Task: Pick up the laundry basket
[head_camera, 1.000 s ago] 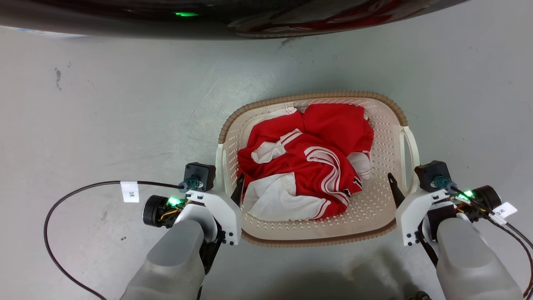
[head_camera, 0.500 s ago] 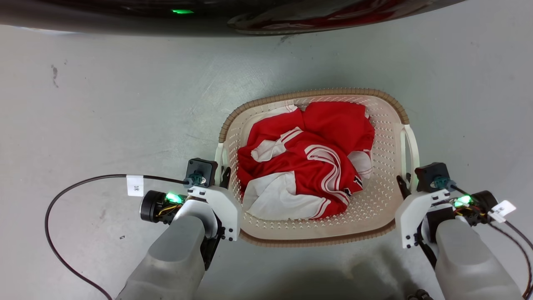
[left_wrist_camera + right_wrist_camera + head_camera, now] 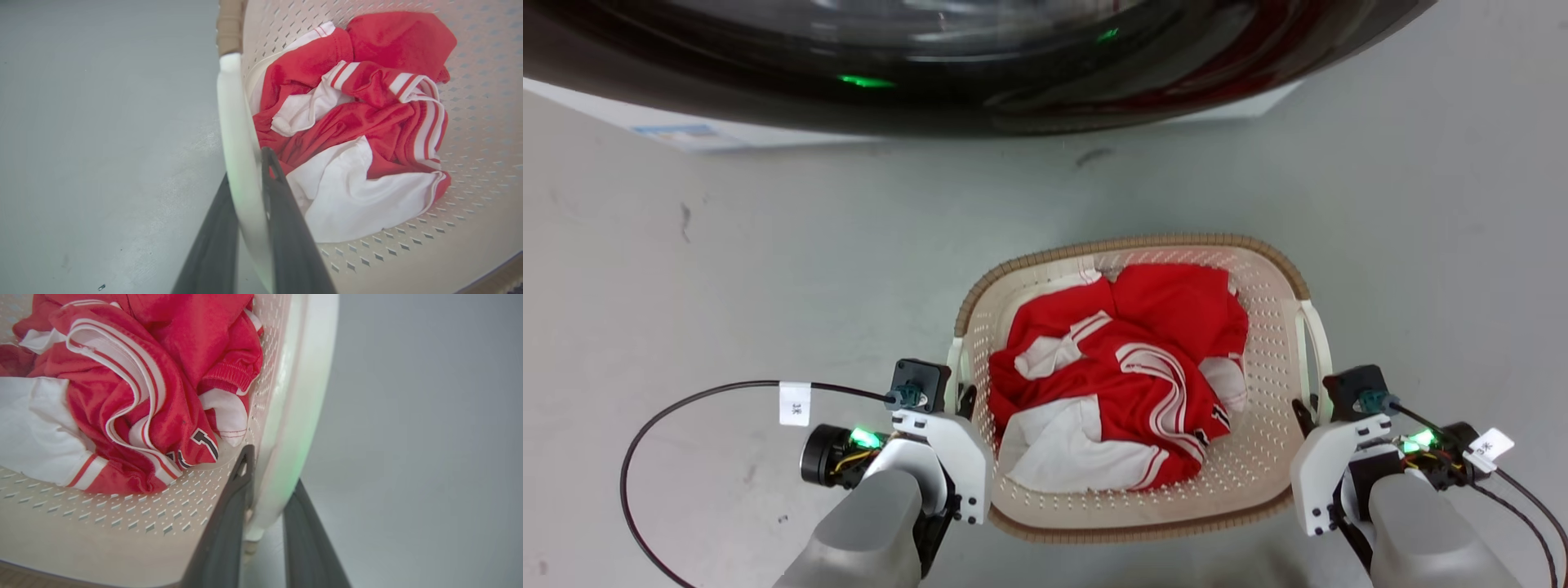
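The laundry basket (image 3: 1135, 243) hangs just off the floor, low in the middle of the head view, with red and white clothes (image 3: 1127, 384) inside. The left gripper (image 3: 964, 400) is clenched on the white left handle (image 3: 239, 134), one finger on each side. The right gripper (image 3: 1303, 408) grasps the right handle (image 3: 294, 416) the same way. Bare gray floor (image 3: 727, 269) lies open on both sides. A dark shiny washing machine (image 3: 931, 73) spans the top edge, well apart from the basket's far rim.

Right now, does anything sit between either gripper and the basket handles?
Nothing visible. The left gripper has its fingers either side of the basket's left handle, and the right gripper flanks the right handle. The clothes lie inside, clear of both.
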{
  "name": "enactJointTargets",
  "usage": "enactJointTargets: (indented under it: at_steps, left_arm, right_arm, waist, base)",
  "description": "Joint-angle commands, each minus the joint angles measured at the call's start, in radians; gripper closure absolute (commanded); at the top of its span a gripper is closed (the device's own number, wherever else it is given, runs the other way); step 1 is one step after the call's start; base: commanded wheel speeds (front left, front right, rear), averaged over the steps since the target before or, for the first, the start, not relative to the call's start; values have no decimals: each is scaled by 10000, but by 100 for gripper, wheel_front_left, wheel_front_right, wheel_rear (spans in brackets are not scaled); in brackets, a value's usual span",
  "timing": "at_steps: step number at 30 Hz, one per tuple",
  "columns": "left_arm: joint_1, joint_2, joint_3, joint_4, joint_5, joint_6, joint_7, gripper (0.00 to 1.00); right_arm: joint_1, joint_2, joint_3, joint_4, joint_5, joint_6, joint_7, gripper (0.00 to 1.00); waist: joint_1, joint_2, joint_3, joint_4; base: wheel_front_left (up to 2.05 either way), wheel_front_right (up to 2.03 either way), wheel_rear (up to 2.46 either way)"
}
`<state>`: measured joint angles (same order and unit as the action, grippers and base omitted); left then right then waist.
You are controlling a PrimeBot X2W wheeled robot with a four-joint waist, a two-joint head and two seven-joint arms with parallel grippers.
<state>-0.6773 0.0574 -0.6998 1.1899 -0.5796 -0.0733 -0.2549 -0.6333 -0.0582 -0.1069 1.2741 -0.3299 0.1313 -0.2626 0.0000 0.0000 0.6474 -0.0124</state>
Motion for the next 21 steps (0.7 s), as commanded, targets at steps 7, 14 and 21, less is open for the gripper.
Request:
enactJointTargets:
  at_steps: [7,14,21]
  left_arm:
    - [453,-129,-462,105,-647,-252,221,100]
    - [785,-126,-678,397,-1102,-335,431,100]
    - [1023,-143,-809,556,-1580,-480,889,100]
  right_arm:
    - [378,96,498,102,254,-9,203,100]
    - [798,107,1407,124,789,-9,534,100]
    - [1030,122,3004,119,1973,-7,1035,100]
  waist:
    - [0,0,-1550,182]
    - [0,0,-2609,336]
    - [0,0,-3493,491]
  base:
    - [0,0,0]
    - [0,0,0]
    - [0,0,0]
